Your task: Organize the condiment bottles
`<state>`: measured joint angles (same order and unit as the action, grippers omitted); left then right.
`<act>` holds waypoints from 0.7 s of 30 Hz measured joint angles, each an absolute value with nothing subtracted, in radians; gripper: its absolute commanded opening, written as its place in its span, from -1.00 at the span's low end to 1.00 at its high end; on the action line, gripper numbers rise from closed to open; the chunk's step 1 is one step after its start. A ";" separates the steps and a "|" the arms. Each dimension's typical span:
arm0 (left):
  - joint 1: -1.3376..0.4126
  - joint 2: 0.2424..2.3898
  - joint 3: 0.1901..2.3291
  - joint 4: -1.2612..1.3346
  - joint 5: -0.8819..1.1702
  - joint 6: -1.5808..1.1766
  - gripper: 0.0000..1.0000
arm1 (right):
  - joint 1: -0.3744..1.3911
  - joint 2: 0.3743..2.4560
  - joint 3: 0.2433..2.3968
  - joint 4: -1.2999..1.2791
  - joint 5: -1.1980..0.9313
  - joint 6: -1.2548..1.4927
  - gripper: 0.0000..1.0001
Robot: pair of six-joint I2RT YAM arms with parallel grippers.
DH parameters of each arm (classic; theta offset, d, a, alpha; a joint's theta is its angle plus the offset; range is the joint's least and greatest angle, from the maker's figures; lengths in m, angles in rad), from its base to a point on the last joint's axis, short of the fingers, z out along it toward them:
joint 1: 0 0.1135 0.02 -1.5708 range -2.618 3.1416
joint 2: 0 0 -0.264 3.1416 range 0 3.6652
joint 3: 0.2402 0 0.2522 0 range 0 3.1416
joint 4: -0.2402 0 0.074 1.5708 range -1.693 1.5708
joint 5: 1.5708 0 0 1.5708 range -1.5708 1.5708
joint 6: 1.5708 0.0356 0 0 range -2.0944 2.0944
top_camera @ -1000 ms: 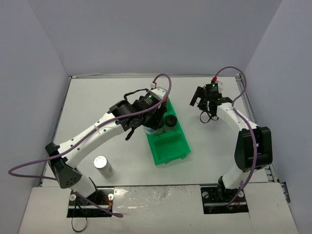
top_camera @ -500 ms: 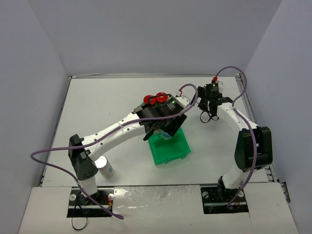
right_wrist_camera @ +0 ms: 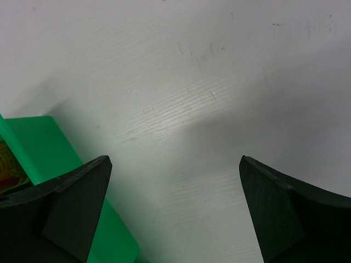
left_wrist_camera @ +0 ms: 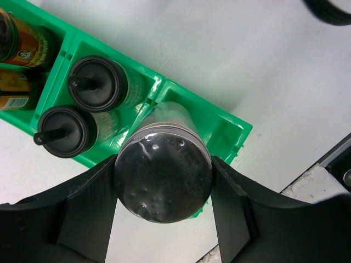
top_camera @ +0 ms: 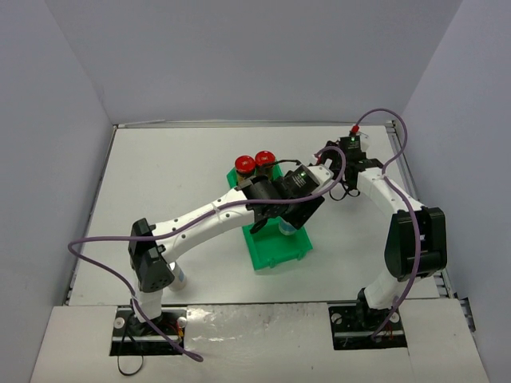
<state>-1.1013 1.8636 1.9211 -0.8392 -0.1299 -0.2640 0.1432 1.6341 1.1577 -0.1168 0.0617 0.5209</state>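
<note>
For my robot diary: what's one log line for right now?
left gripper: shut on silver-cap bottle, at end compartment of green bin | right gripper: open, empty

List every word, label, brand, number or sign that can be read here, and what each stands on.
Nothing can be quoted; no text is legible in any view.
Orange-yellow labels on the two dark jars: printed, but too blurred to read.
Sides of the two black-capped bottles: too dim to tell any print.
Silver-capped bottle: no text shows.
Green bin: no marking visible.
</note>
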 measured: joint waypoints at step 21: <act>-1.126 1.977 1.868 -0.822 -0.077 -0.263 -1.00 | 0.124 1.627 1.139 -0.121 0.063 0.515 1.00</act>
<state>-1.1259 1.9770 1.8676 -0.8224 -0.0770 -0.2626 0.1238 1.6272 1.1385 -0.1207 0.0631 0.5149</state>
